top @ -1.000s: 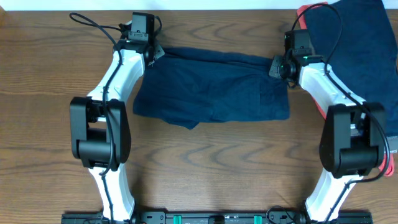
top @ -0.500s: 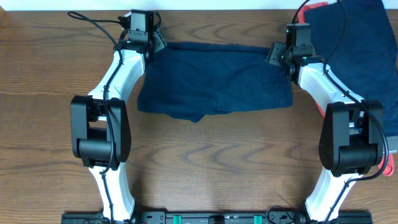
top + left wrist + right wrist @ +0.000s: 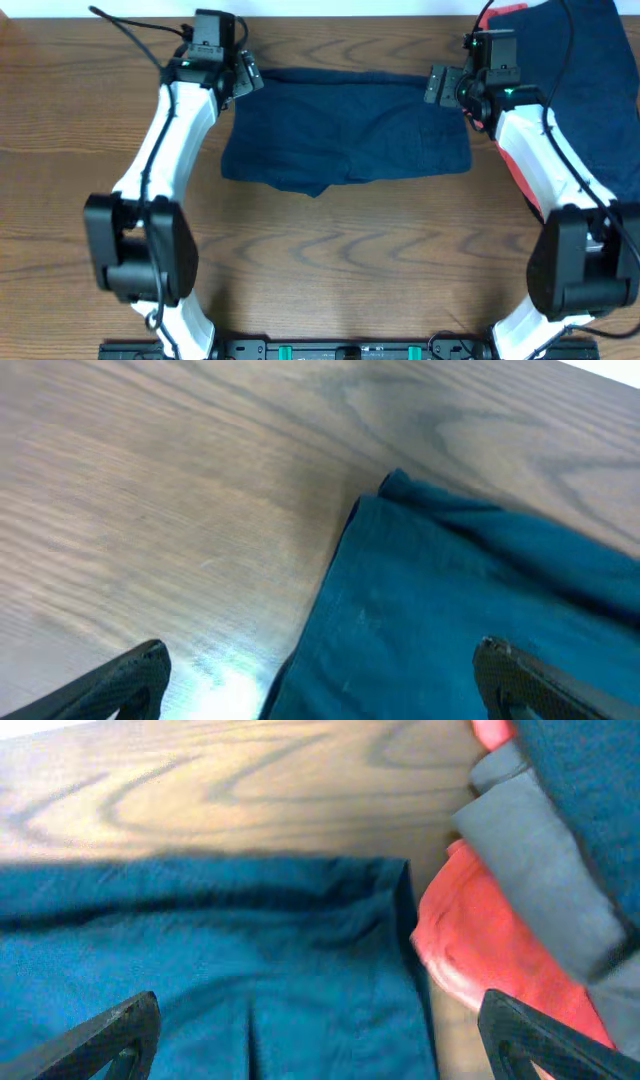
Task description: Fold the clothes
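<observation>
A dark blue garment (image 3: 345, 125) lies flat and folded across the far middle of the wooden table (image 3: 330, 260). My left gripper (image 3: 244, 78) hangs open over its far left corner; in the left wrist view the cloth's edge (image 3: 470, 610) runs between the wide-spread fingers (image 3: 135, 678), and the gripper (image 3: 325, 682) holds nothing. My right gripper (image 3: 438, 85) is open over the far right corner. The right wrist view shows the blue cloth (image 3: 200, 960) under the gripper (image 3: 325, 1040), with nothing gripped.
A pile of other clothes sits at the far right: a dark blue cloth (image 3: 590, 70) over a red garment (image 3: 505, 12). In the right wrist view the red garment (image 3: 480, 940) and a grey cloth (image 3: 540, 860) lie just right of the blue corner.
Both grippers have opened and let go of the garment's far corners. The garment's far edge now lies further back and flatter. Both arms have lifted off slightly.
</observation>
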Action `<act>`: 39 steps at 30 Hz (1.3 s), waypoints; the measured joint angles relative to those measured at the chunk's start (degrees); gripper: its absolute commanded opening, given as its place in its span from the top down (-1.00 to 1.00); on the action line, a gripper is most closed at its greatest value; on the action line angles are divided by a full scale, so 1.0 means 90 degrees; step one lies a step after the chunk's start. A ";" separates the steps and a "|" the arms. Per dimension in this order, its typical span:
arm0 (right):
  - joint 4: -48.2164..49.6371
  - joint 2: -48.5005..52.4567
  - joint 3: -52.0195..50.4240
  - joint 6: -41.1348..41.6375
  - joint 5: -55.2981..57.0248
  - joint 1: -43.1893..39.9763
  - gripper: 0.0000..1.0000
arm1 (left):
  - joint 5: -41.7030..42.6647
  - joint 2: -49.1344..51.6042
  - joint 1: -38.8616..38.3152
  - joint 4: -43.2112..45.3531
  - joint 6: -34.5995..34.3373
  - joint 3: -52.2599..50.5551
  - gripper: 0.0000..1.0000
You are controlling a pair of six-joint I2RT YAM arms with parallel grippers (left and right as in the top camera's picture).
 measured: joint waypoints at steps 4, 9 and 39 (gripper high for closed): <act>-0.0624 0.0068 0.0007 -0.0138 -0.0073 0.0340 -0.99 | 0.0114 -0.0005 0.0002 -0.0452 0.0459 0.0032 -0.96; -0.1088 0.0124 0.0005 -0.0197 -0.0117 0.0481 -0.98 | 0.0454 0.0537 0.0000 -0.0661 0.1132 0.0019 -0.96; -0.1758 0.0124 0.0002 -0.0274 -0.0335 0.0481 -0.94 | 0.0996 0.1727 0.0131 -0.1933 0.1707 -0.0083 0.88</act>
